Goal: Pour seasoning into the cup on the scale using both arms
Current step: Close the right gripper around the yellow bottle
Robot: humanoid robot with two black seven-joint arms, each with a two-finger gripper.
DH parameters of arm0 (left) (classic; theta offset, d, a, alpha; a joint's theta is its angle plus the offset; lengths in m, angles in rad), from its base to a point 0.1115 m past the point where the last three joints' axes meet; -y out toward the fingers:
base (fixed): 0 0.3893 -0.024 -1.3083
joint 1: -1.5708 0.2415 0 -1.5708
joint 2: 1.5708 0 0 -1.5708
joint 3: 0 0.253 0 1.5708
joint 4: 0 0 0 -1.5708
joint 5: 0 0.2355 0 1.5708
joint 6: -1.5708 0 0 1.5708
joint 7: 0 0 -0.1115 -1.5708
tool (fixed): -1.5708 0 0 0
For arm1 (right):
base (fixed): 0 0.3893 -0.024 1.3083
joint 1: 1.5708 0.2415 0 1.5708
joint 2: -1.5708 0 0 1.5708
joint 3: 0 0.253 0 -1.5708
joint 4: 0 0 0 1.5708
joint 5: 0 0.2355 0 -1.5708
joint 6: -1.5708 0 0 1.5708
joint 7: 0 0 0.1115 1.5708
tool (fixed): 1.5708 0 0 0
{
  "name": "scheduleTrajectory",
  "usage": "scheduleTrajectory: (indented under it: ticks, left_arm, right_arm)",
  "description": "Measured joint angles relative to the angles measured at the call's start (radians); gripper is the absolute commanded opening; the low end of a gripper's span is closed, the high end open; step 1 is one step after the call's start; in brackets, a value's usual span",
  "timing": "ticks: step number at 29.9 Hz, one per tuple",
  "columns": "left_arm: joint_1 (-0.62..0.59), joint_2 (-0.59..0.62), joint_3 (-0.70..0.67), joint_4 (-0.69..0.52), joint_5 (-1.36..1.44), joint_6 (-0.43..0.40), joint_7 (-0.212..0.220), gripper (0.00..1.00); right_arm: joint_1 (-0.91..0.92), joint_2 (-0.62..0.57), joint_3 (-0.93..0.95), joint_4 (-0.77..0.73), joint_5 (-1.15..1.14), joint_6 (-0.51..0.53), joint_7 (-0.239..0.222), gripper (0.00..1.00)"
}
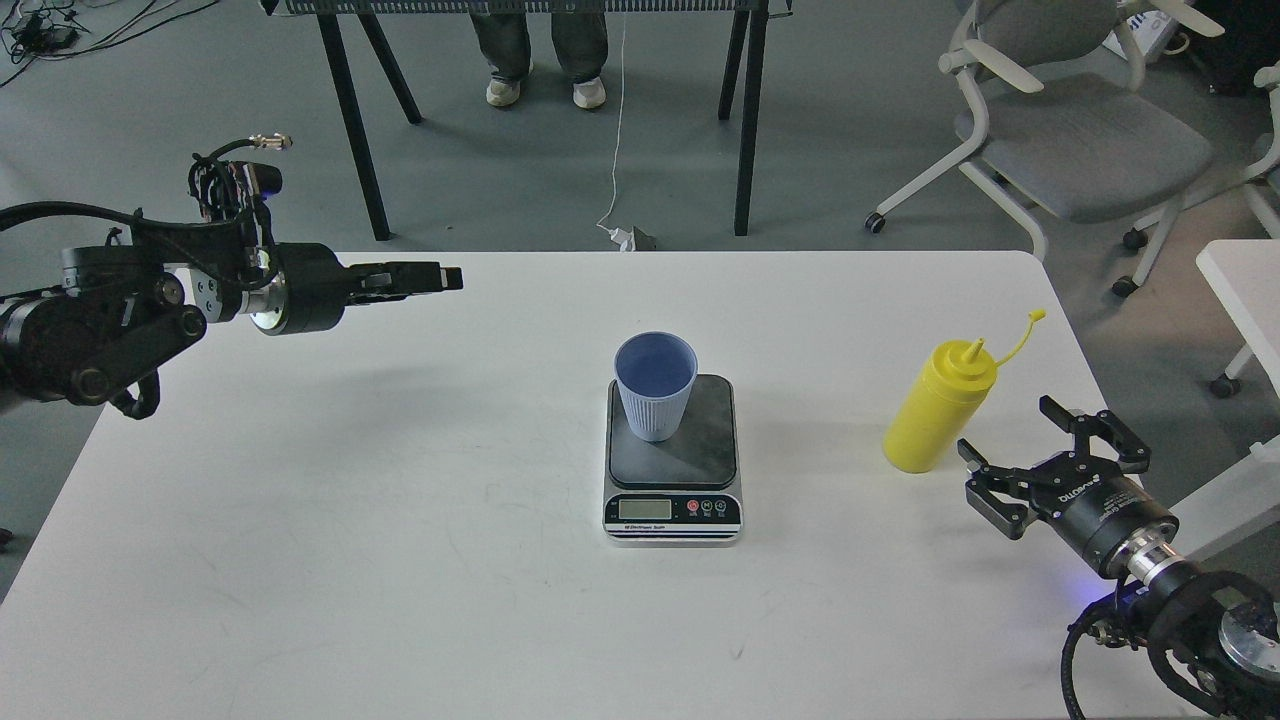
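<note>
White table in an office: our right gripper, jaws spread, sits just beside the upright seasoning; left gripper, fingers indistinguishable, hangs well apart.

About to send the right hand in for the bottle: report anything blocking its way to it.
Nothing visible blocks it. The right hand is open, just right of the yellow bottle, with only bare table between them. The bottle's cap hangs off on its tether at the upper right, clear of the approach.
</note>
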Motion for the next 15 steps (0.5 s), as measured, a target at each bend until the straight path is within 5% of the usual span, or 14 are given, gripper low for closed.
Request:
scheduleTrajectory:
  ticks: [15]
  left_arm:
    - [0.007, 0.0, 0.0, 0.0, 0.0, 0.0, 0.0, 0.73]
  right_arm:
    - [0.051, 0.072, -0.005, -0.057, -0.03, 0.0, -0.002, 0.99]
